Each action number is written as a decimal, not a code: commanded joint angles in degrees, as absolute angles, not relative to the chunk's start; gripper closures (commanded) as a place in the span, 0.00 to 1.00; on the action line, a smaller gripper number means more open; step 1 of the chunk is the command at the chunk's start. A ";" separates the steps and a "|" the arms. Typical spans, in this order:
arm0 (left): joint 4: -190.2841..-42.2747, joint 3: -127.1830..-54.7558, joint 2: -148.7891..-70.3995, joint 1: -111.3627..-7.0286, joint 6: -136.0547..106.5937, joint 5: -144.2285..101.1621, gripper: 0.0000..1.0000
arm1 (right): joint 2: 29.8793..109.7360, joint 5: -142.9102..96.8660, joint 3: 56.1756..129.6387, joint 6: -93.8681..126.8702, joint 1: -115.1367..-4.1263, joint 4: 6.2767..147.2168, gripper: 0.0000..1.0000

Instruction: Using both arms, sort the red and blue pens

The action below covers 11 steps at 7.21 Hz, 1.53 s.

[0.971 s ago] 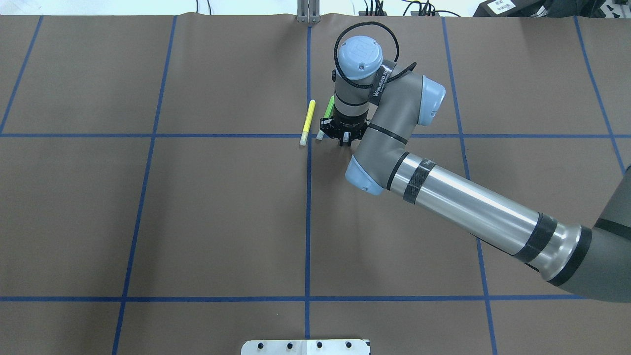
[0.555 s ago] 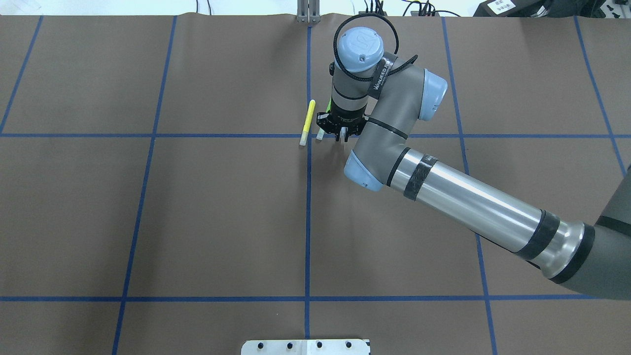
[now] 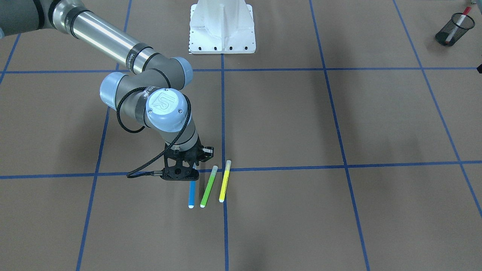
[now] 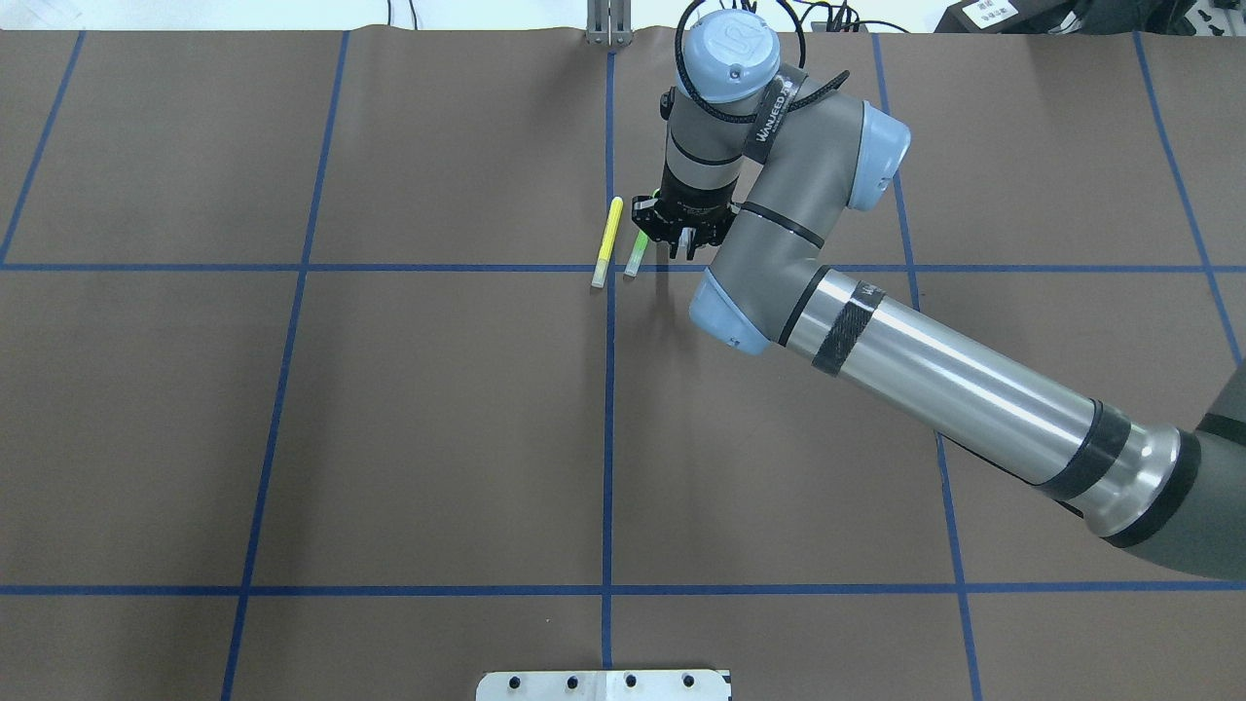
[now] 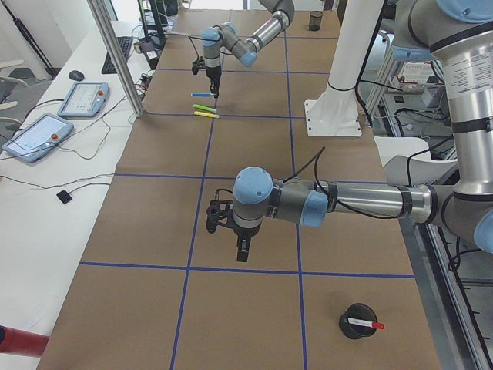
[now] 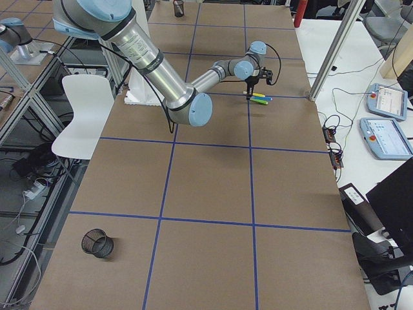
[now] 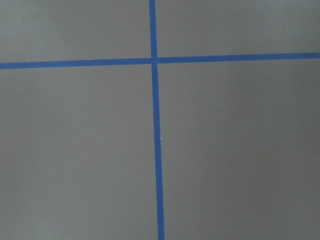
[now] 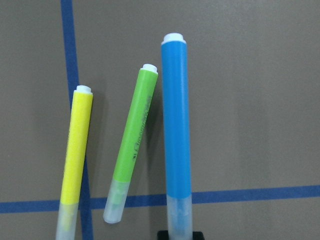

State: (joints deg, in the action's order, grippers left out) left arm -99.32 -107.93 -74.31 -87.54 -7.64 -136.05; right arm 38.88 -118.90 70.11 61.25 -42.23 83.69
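Above tabletop: blue pen [image 8: 176, 120] held in right gripper [image 3: 189, 170]

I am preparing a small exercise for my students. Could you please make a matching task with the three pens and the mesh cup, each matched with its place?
Things:
1. blue-barrelled pen
2. green highlighter
3. yellow highlighter
4. black mesh cup

Places:
A. middle of the row
B. far corner, red-capped pen inside
C. lying on a vertical tape line
D. held in the right gripper

Pairs: 1-D, 2-A, 3-C, 4-B

Silver-grey arms [image 4: 934, 380], light-blue caps, black tool [image 3: 180, 169].
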 commanded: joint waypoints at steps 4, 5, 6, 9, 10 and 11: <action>-99.32 -107.49 -73.92 -87.54 -7.56 -136.05 0.00 | 53.84 -122.42 93.21 47.11 -48.33 96.24 1.00; -99.40 -107.49 -73.92 -87.54 -7.56 -136.05 0.00 | 57.18 -124.78 96.04 45.72 -50.52 96.33 1.00; -99.32 -107.49 -73.92 -87.54 -7.56 -136.05 0.00 | 59.30 -126.54 98.85 41.79 -53.15 98.85 1.00; -99.32 -107.49 -74.00 -87.54 -7.56 -136.05 0.00 | 66.33 -125.43 113.59 18.10 -56.42 121.92 1.00; -99.40 -107.58 -74.00 -87.54 -7.56 -135.97 0.00 | 71.14 -124.38 117.30 9.84 -57.64 125.21 1.00; -99.40 -107.58 -74.00 -87.54 -7.56 -135.97 0.00 | 77.11 -124.28 119.77 3.14 -59.22 125.68 1.00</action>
